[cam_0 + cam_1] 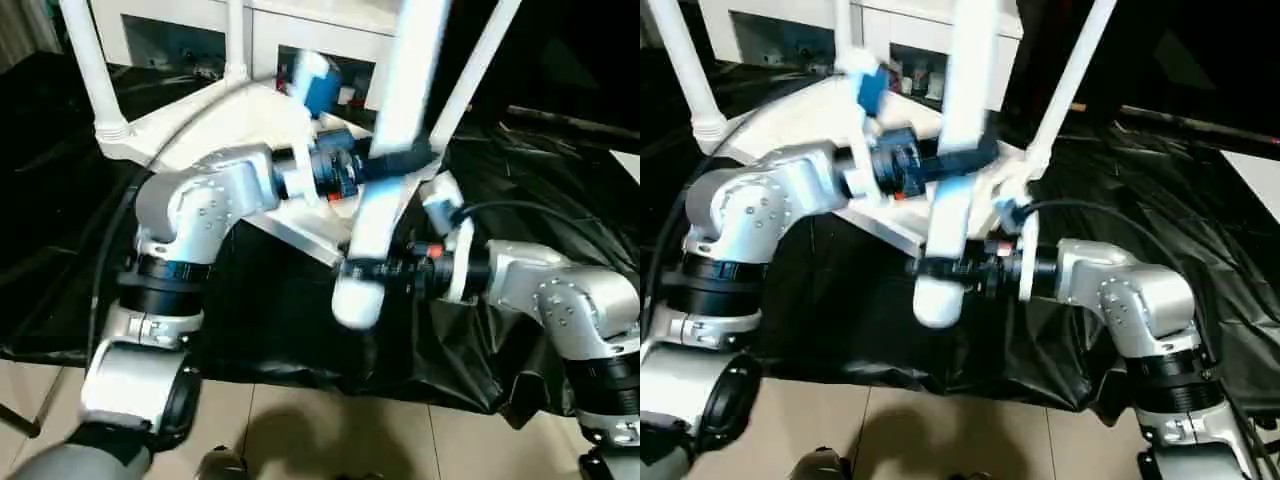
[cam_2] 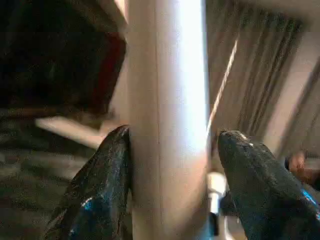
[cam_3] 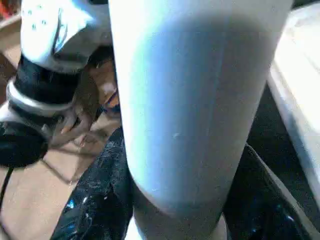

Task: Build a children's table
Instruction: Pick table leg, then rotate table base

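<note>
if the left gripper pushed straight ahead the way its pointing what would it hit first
The loose white leg: it already stands between the left gripper's fingers, one finger against it, the other slightly off.

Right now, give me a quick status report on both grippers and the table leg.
Right gripper clamped on the loose leg near its rounded end. Left gripper around the same leg higher up, one finger standing off. Tabletop upside down behind, three legs fitted.
</note>
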You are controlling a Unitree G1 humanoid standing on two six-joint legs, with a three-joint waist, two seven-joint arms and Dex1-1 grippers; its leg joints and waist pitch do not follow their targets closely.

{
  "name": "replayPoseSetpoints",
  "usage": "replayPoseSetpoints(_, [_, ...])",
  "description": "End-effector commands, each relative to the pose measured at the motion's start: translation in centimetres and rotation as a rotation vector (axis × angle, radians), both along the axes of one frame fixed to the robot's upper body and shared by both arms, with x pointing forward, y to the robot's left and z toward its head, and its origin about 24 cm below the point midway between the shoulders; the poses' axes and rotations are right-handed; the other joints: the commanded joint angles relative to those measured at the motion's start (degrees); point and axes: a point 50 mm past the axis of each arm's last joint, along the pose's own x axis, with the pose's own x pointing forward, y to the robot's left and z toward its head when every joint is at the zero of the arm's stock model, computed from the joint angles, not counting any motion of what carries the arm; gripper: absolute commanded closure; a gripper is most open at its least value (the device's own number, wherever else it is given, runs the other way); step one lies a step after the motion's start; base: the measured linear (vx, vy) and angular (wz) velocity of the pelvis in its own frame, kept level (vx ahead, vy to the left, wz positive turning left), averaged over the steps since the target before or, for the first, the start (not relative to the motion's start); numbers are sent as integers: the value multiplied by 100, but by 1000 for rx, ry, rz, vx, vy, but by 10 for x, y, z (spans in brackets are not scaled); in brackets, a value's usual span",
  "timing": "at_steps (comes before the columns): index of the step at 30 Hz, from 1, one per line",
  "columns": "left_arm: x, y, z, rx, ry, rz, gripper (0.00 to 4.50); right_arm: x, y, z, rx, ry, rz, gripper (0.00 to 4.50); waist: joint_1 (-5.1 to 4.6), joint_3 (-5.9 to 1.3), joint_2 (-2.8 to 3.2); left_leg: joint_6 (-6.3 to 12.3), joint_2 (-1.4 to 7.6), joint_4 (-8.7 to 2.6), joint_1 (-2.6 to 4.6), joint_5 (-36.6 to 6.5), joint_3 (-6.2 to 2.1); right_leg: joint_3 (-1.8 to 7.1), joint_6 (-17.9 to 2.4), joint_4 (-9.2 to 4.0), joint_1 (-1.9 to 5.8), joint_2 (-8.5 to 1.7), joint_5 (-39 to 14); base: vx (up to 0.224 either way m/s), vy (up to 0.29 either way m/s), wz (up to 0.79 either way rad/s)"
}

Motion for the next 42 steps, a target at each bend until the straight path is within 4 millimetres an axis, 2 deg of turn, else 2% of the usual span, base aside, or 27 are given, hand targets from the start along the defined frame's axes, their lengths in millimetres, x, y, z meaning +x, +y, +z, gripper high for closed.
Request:
replayPoseSetpoints(1, [6, 7, 3, -164, 44, 77, 151, 5, -10, 9, 65, -52, -102, 261, 9, -559, 66, -379, 94, -431, 110, -1355, -1, 199, -1004, -445, 297, -379, -1620, 0, 0, 0])
replayPoseSetpoints(5, [11, 13, 3, -202, 49, 136, 151, 12, -17, 11, 62, -89, -225, 261, 6, -556, 86, -374, 98, -455, 132, -1389, -11, 195, -860, -463, 279, -354, -1725, 0, 0, 0])
replayPoseSetpoints(7, [25, 20, -12, -12, 30, 312, 151, 18, -32, 10, 17, -133, -406, 261, 5, -555, 89, -417, 99, -469, 139, -1413, -21, 196, -702, -487, 258, -353, -1876, 0, 0, 0])
replayPoseSetpoints(8, [25, 20, -12, -12, 30, 312, 151, 18, -32, 10, 17, -133, -406, 261, -6, -554, 88, -447, 98, -480, 147, -1447, -27, 198, -550, -490, 255, -346, -1996, 0, 0, 0])
replayPoseSetpoints(9, [32, 24, -22, 118, 6, 387, 151, 20, -38, 7, -38, -152, -476, 261, -10, -554, 71, -442, 89, -477, 146, -1448, -20, 200, -506, -496, 262, -344, -2037, 0, 0, 0])
replayPoseSetpoints(10, [36, 27, -29, 196, -12, 433, 135, 20, -42, 5, -73, -165, -519, 261, -7, -549, 86, -467, 90, -492, 140, -1447, -32, 204, -342, -514, 255, -347, -2156, 0, 0, 0])
replayPoseSetpoints(11, [39, 32, -41, 359, -64, 462, 135, 21, -47, 1, -98, -161, -576, 261, -2, -552, 90, -476, 92, -499, 148, -1448, -38, 204, -287, -525, 254, -352, -2191, 0, 0, 0])
replayPoseSetpoints(12, [43, 38, -54, 532, -124, 493, 125, 21, -52, -4, -144, -161, -630, 261, -1, -560, 110, -490, 86, -508, 150, -1428, -52, 209, -123, -531, 246, -350, -2246, 0, 0, 0])
replayPoseSetpoints(13, [43, 38, -54, 532, -124, 493, 118, 21, -52, -4, -144, -161, -630, 261, -29, -560, 87, -498, 78, -520, 129, -1401, -49, 212, -56, -526, 259, -339, -2239, 0, 0, 0])
replayPoseSetpoints(14, [45, 41, -62, 628, -161, 498, 115, 21, -55, -7, -166, -160, -654, 261, -17, -578, 100, -512, 84, -508, 137, -1373, -52, 208, -122, -495, 265, -355, -2140, 0, 0, 0])
replayPoseSetpoints(15, [47, 44, -76, 789, -222, 465, 92, 20, -59, -14, -205, -154, -690, 262, -27, -579, 120, -478, 93, -509, 142, -1280, -52, 211, -286, -503, 236, -346, -1819, 0, 0, 0])
replayPoseSetpoints(18, [47, 44, -84, 870, -239, 424, 83, 19, -61, -19, -237, -153, -704, 262, -19, -587, 132, -495, 91, -495, 144, -1306, -28, 223, -539, -434, 252, -354, -1527, 0, 0, 0])
replayPoseSetpoints(19, [48, 43, -102, 1002, -249, 325, 75, 18, -65, -26, -282, -152, -728, 262, -11, -598, 143, -484, 91, -492, 135, -1212, -30, 218, -654, -418, 268, -357, -1326, 0, 0, 0])
replayPoseSetpoints(20, [48, 43, -109, 1050, -249, 291, 65, 18, -66, -27, -296, -152, -739, 262, -18, -576, 146, -480, 71, -488, 146, -1261, -10, 228, -652, -434, 250, -339, -1347, 0, 0, 0])
replayPoseSetpoints(23, [49, 42, -118, 1093, -257, 243, 42, 18, -68, -27, -294, -155, -766, 262, -24, -566, 140, -452, 75, -492, 137, -1339, -14, 231, -743, -435, 273, -361, -1315, 0, 0, 0])
replayPoseSetpoints(25, [49, 40, -120, 1096, -261, 209, 40, 17, -68, -27, -294, -155, -771, 262, -35, -526, 149, -404, 79, -501, 144, -1483, -16, 236, -860, -446, 270, -375, -1373, 0, 0, 0])
replayPoseSetpoints(27, [49, 39, -124, 1150, -299, 145, 3, 14, -68, -27, -305, -155, -768, 262, -57, -439, 180, -334, 73, -529, 160, -1733, -19, 244, -806, -515, 236, -355, -1618, 0, 0, 0])
replayPoseSetpoints(30, [53, 38, -122, 1194, -338, 139, 0, 11, -69, -27, -320, -161, -765, 262, -56, -376, 207, -265, 71, -546, 162, -1687, -26, 252, -829, -511, 233, -357, -1561, 0, 0, 0])
replayPoseSetpoints(31, [56, 37, -119, 1208, -353, 146, 0, 10, -69, -27, -322, -161, -767, 262, -59, -369, 178, -214, 63, -544, 157, -1649, -16, 252, -834, -530, 247, -353, -1602, 0, 0, 0])
replayPoseSetpoints(32, [58, 36, -118, 1224, -364, 139, 0, 9, -70, -27, -323, -161, -769, 262, -53, -295, 233, -204, 55, -558, 158, -1695, -19, 255, -815, -550, 206, -352, -1701, 0, 0, 0])
replayPoseSetpoints(33, [59, 36, -117, 1236, -372, 131, 0, 8, -70, -27, -324, -161, -771, 262, -58, -242, 244, -174, 50, -572, 167, -1789, -20, 260, -769, -585, 198, -342, -1843, 0, 0, 0])
replayPoseSetpoints(36, [60, 36, -116, 1261, -391, 121, 0, 5, -69, -28, -325, -160, -769, 262, -65, -202, 248, -40, 48, -582, 128, -1378, -34, 250, -885, -533, 270, -351, -1496, 0, 0, 0])
replayPoseSetpoints(37, [61, 34, -115, 1263, -398, 109, 0, 3, -69, -29, -328, -158, -767, 262, -66, -149, 322, -21, 45, -588, 114, -1347, -40, 252, -924, -533, 244, -351, -1447, 0, 0, 0])
replayPoseSetpoints(38, [61, 34, -115, 1263, -398, 109, 0, 3, -69, -29, -328, -158, -767, 262, -81, -122, 331, 6, 39, -590, 115, -1398, -28, 255, -923, -573, 227, -336, -1494, 0, 0, 0])
replayPoseSetpoints(40, [60, 34, -116, 1287, -411, 80, 0, 0, -67, -29, -333, -159, -764, 262, -85, -87, 401, 55, 42, -584, 118, -1282, -38, 261, -1064, -532, 248, -349, -1245, 0, 0, 0])
replayPoseSetpoints(41, [60, 34, -116, 1293, -413, 72, 0, 0, -67, -29, -333, -160, -763, 262, -102, -95, 368, 89, 38, -578, 111, -1239, -29, 263, -1089, -535, 266, -338, -1174, 0, 0, 0])
replayPoseSetpoints(42, [60, 34, -117, 1298, -412, 61, 19, -1, -66, -29, -332, -162, -762, 262, -110, -93, 441, 155, 32, -558, 93, -978, -38, 263, -1241, -470, 289, -341, -769, 0, 0, 0])
